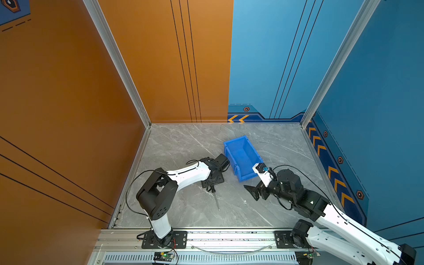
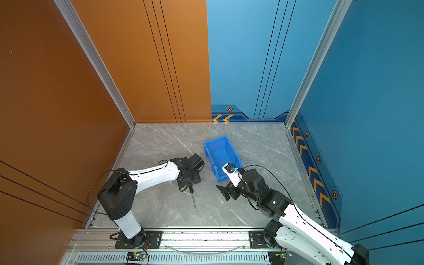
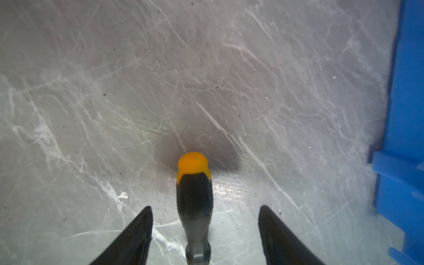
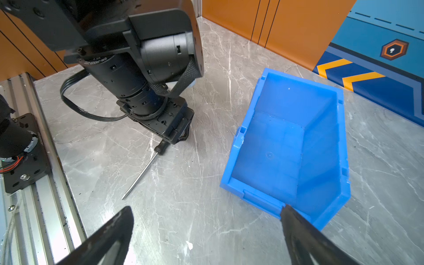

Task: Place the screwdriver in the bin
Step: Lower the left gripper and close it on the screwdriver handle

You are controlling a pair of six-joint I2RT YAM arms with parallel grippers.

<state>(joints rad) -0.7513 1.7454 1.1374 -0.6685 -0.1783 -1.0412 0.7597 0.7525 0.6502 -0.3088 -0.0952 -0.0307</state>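
The left gripper (image 3: 205, 206) is straddling the orange-capped black handle of the silver-shafted screwdriver (image 3: 195, 197), jaws apart and not touching it. The screwdriver is lying on the grey marble table (image 1: 183, 149), nearer its front edge, near the bright blue plastic rectangular bin (image 1: 235, 139). The right gripper (image 4: 206, 207) is hanging open, empty.

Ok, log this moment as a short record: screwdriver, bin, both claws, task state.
screwdriver: lying flat on the table, outside the bin
bin: upright, empty, beside the screwdriver and apart from it
left claw: open, lowered astride the screwdriver, a gap showing on each side
right claw: open, holds nothing, close to the bin's low front lip
task state: screwdriver not yet gripped, not in the bin
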